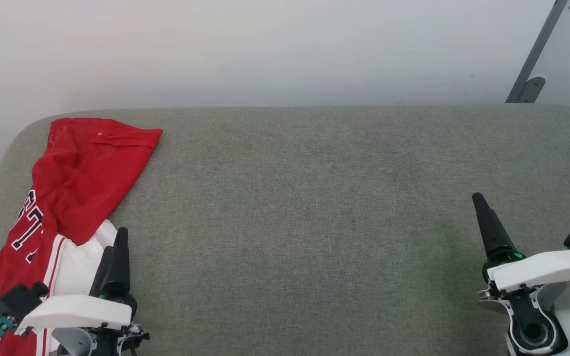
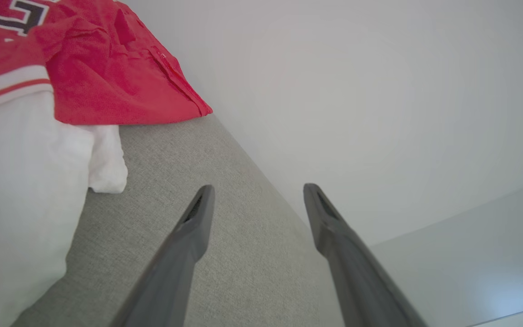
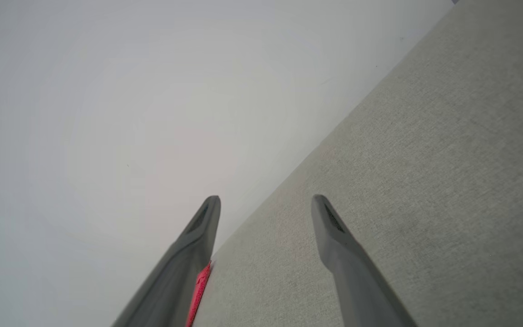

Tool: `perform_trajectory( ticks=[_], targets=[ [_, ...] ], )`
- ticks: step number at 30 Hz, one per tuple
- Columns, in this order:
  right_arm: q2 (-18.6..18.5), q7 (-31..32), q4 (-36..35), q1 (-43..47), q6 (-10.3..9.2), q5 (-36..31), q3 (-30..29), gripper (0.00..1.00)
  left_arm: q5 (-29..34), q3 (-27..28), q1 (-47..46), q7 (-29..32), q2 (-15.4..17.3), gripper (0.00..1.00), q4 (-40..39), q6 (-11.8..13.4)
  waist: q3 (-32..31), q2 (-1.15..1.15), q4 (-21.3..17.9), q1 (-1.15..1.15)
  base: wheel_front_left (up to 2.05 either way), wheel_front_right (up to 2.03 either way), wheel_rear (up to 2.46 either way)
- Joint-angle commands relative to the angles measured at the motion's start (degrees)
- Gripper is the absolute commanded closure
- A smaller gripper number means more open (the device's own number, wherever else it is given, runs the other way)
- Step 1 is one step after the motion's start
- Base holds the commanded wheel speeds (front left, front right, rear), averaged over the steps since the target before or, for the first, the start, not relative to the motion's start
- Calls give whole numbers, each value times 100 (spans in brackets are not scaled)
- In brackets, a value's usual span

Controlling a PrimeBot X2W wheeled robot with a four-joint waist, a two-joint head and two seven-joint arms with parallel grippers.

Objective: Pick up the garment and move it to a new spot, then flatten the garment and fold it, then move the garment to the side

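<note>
Closest of all, low at the left: left claw (image 2: 258,187). Stands wide open, with two dark fingers (image 2: 189,236) far apart. Holds nothing. Hangs over bare grey cloth, just beside the shirt (image 1: 82,173), and does not seem to touch it.

Next to it, the shirt. Lies on the left end of the table (image 1: 314,198), all bunched up. Mostly red, with one red part folded over and reaching toward the back edge. Has a white sleeve (image 2: 25,181) poking out at the near end, right by the left claw. Has red stripes along a white edge. Shows black letters (image 1: 25,227) with white rims on the left side, partly hidden in the folds, so cannot be read whole.

Under the shirt, the table. Covered in soft grey cloth, with round corners.

Low at the right, well apart from the shirt: right claw (image 3: 266,197). Stands wide open too. Holds nothing. Points across the grey table toward the wall (image 1: 265,49).

Behind the table, the plain white wall. At the top right, a grey metal bar (image 1: 537,54), leaning.
</note>
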Motion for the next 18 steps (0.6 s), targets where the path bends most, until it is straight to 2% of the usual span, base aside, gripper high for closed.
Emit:
perform_trajectory(
  ticks=[1,8,18],
  targets=[
    [-95,-65,-45,-173,9,-253,40,0,261,22,-53,-66,29,0,-96,1,3,0,6,0,0,0,0],
    [-178,-204,-53,-198,10,-1195,23,0,1123,-23,-14,-205,75,0,-246,30,26,0,24,0,0,0,0],
    [-153,-374,-226,-171,10,-2474,-142,0,2059,-176,102,-376,142,0,-472,225,53,0,36,0,0,0,0]
  ],
)
